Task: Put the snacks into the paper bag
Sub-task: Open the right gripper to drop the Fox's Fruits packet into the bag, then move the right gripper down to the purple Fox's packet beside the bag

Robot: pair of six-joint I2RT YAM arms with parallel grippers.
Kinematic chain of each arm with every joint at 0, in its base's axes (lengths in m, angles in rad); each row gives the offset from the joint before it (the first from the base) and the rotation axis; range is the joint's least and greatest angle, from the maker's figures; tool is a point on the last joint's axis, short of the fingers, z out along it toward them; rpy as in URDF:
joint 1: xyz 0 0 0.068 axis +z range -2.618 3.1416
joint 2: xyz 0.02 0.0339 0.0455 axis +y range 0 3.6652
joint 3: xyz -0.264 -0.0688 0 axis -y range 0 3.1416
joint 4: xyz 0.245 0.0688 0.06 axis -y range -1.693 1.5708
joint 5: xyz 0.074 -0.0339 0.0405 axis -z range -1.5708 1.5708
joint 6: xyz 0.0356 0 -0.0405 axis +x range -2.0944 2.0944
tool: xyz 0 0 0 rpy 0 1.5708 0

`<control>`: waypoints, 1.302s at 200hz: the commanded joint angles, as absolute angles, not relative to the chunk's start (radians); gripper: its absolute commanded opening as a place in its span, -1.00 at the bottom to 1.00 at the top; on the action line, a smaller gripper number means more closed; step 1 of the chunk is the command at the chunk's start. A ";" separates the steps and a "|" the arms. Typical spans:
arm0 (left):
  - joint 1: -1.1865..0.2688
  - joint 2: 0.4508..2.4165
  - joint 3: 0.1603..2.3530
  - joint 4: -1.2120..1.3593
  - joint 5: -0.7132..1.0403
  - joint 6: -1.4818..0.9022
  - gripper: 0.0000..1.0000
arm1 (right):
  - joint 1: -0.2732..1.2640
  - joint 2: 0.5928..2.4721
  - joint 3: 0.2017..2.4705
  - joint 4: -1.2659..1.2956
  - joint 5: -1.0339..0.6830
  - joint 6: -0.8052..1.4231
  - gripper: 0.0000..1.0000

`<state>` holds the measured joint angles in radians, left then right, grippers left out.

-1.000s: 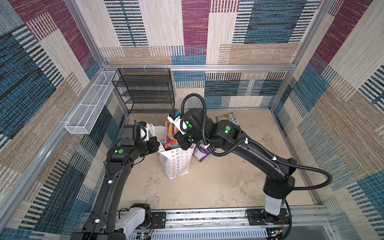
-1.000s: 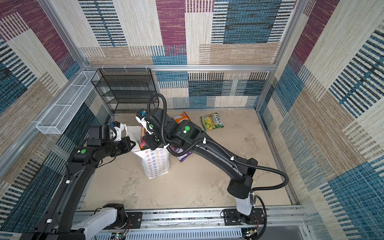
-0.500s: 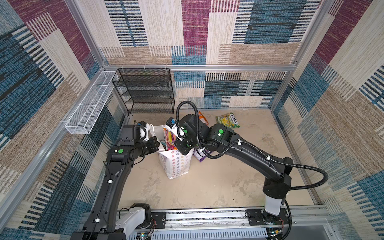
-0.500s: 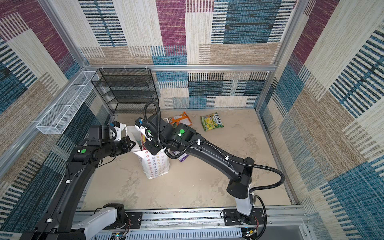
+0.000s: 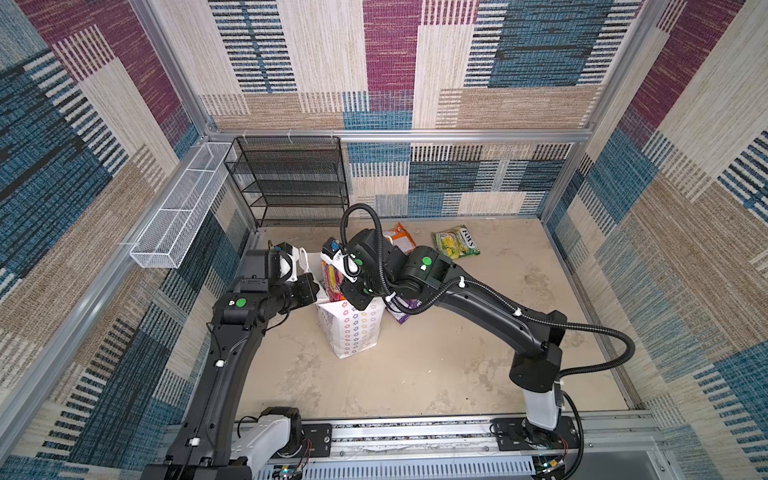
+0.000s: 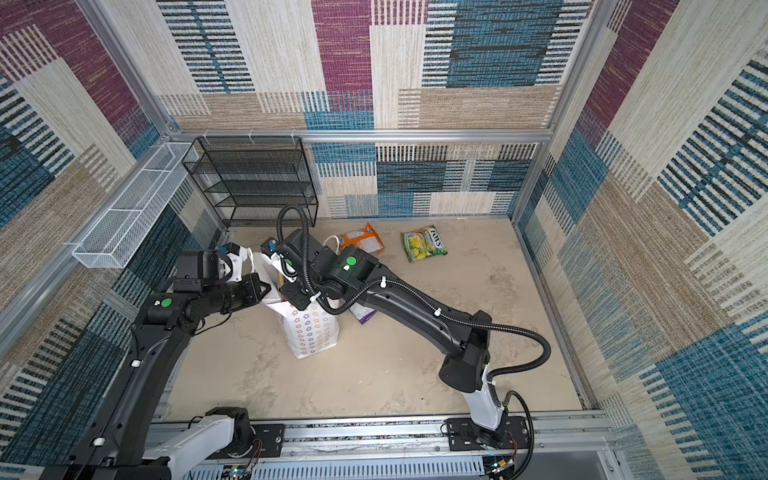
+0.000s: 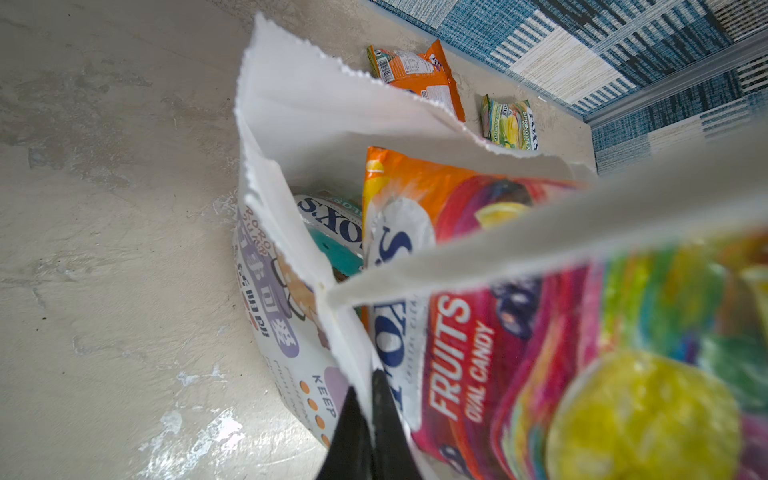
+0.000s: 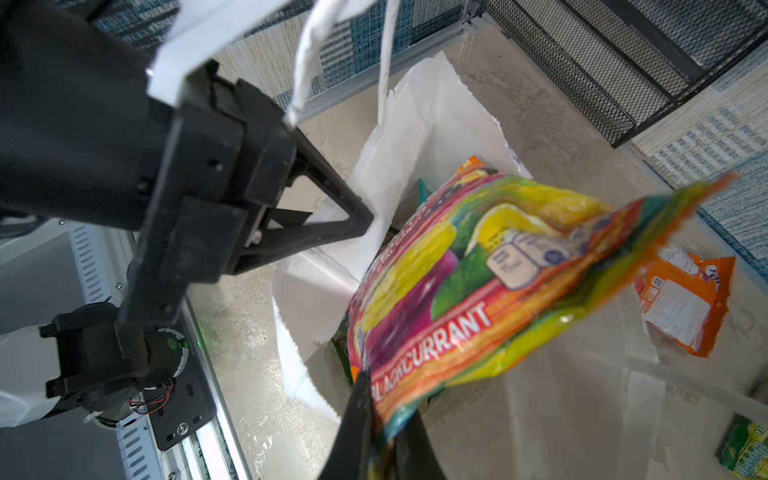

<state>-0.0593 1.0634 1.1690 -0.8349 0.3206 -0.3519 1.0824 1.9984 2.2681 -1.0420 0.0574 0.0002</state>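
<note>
While my left tool (image 7: 368,395) pinches the paper bag (image 5: 353,328) by its rim at frame centre, my right tool (image 8: 382,415) grips the multicolour packet (image 8: 478,266), part-way into the bag's mouth; an orange packet (image 5: 401,239) and a green packet (image 5: 456,242) lie further right on the worktop (image 5: 436,374).

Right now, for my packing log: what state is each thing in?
Paper bag, upright, open.
Fruit packet, partly inside bag.
Orange packet, flat on floor.
Green packet, flat on floor.
Purple packet, on floor, partly hidden.
Left claw, shut on bag rim.
Right claw, shut on fruit packet.
</note>
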 commanded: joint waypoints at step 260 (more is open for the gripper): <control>-0.054 1.055 1.170 -0.827 0.280 -0.328 -1.00 | 0.356 1.110 0.951 -0.267 -0.259 0.624 1.00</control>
<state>-0.0547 1.0565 1.1687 -0.8536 0.2905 -0.3519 0.4072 1.0992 1.0897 -0.4881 -0.0284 0.5224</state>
